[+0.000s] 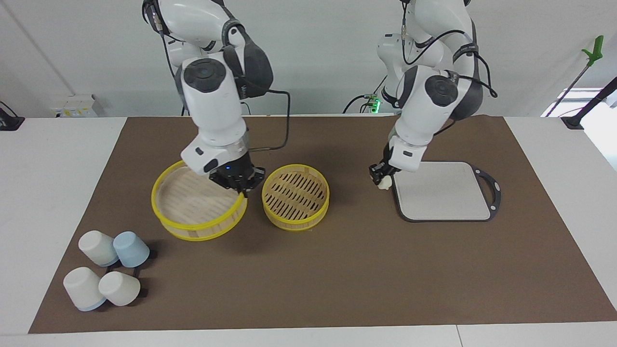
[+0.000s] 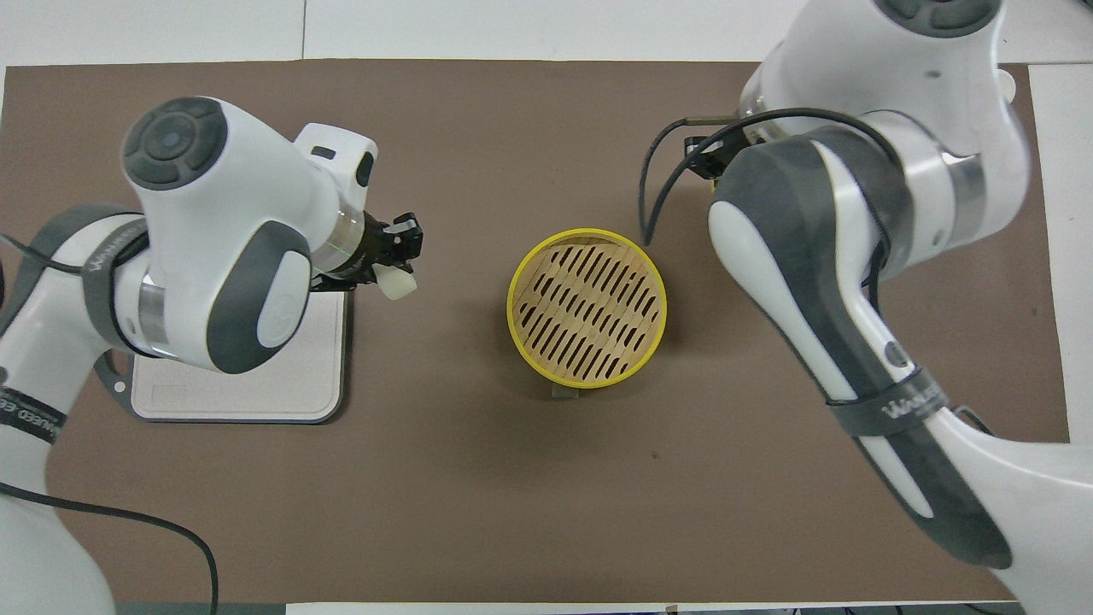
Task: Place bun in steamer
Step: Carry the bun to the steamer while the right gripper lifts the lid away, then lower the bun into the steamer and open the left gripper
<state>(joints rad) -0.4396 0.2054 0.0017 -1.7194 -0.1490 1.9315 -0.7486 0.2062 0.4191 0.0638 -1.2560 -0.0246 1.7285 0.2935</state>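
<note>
So the left gripper (image 1: 381, 177) has its fingers clamped on the bun (image 1: 384, 182), holding it up in the air just off the edge of the grey board (image 1: 441, 190) that faces the middle of the mat. The board sits toward the left arm's end of the worktop, so the bun probably came off it and is set to travel to the steamer.

The steamer is split in two. The slatted tier (image 1: 295, 196) sits alone mid-mat with its floor wide open from above, likely the drop target. The other part, the lid, is held wholly up in the air, with the right gripper (image 1: 239, 182) closed on its rim. Best guess is the right arm is keeping it out of the way so the slatted one stays uncovered.

The bun is a small rounded lump, so there's hardly a long axis to call. It pokes out below the fingertips, pointing down and slightly toward the steamer.

Four upturned cups (image 1: 108, 270) are huddled near the mat corner at the right arm's end, the edge farthest from the robots.
</note>
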